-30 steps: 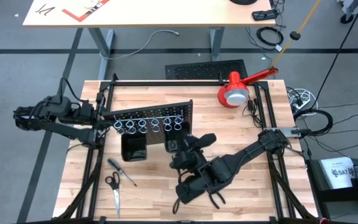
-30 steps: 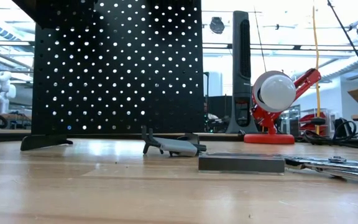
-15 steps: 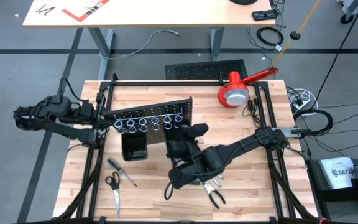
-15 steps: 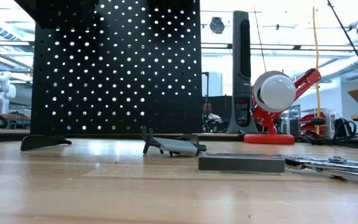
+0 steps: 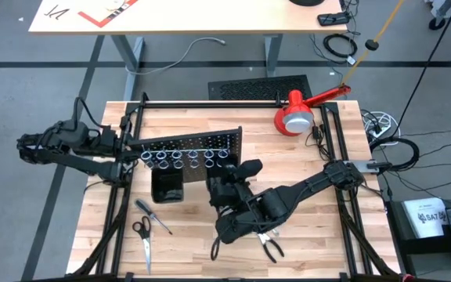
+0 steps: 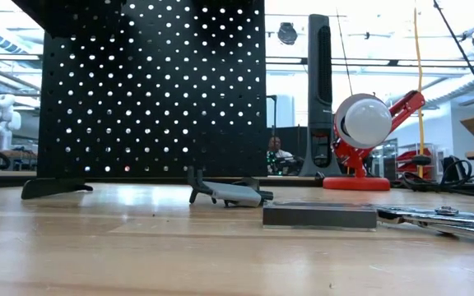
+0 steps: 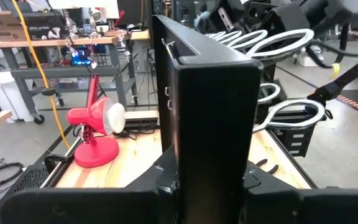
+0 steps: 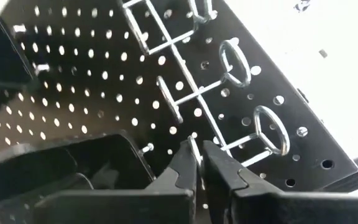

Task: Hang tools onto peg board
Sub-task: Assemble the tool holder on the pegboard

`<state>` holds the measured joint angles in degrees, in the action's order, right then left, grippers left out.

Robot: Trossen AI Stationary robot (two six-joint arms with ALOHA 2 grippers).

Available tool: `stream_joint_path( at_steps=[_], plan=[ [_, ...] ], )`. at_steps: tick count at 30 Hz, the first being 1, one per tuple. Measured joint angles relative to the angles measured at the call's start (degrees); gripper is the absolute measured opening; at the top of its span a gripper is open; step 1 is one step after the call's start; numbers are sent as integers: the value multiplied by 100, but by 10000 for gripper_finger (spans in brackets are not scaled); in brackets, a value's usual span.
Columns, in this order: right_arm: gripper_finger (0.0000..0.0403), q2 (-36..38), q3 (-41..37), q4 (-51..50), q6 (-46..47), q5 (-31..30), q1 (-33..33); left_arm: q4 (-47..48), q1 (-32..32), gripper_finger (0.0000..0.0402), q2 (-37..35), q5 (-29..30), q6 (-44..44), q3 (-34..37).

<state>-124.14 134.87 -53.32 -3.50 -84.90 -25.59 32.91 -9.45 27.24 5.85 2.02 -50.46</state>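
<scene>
High view showed the right gripper (image 5: pixel 224 186) at centre frame, against the front of the peg board (image 5: pixel 180 144), closer to its rings than a second earlier, its fingers (image 8: pixel 185 163) now pressed together with a thin metal wire of the ring rack between them. At left, the left gripper (image 5: pixel 126 146) clamped the board's edge, holding it upright. Scissors (image 5: pixel 142 235) and a screwdriver (image 5: pixel 152 215) lay at lower left, pliers (image 5: pixel 268 244) at lower centre, so most hanging probably remained.
</scene>
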Motion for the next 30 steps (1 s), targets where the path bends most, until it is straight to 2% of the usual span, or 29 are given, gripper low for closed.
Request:
stream_joint_path(
  at_steps=[4, 6, 8, 21, 30],
  plan=[
    [4, 56, -4, 430, 310, 21, -19, 17, 0, 63, -6, 15, 36, 0],
    [4, 70, 7, 696, 435, -332, -17, -2, 4, 63, -6, 21, 35, 0],
    [3, 103, 28, 968, 431, -442, -3, -4, 9, 63, -2, 35, 37, 0],
    [3, 214, 17, 2619, -1018, -457, -17, 37, 7, 63, 0, 21, 83, -7],
    [3, 217, 17, 3650, -1544, -451, -10, 46, 7, 63, 0, -6, 76, -7]
  ],
)
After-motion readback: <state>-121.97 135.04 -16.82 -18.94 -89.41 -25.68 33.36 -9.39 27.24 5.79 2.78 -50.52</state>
